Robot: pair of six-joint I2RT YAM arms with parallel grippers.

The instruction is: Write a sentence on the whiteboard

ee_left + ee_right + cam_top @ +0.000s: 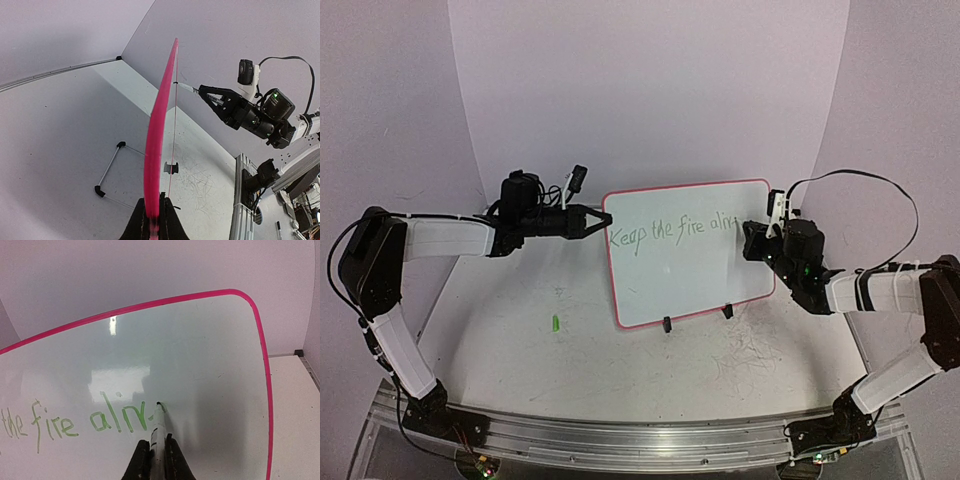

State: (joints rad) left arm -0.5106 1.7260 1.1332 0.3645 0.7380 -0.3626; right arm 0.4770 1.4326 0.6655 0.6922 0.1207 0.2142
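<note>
Clamping the rim of the whiteboard (690, 285) in my left tool (601, 220), I judge it stiff but light, while my right tool (156, 460) grips the marker (159, 427).

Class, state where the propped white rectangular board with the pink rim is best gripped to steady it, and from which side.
Grip the whiteboard by its thin left rim, edge-on from the left: the rim fits between jaws, leaving the green writing uncovered. The left gripper pinches there.

sentence (75, 422) start cut off, marker (159, 432) barrel hidden
</note>
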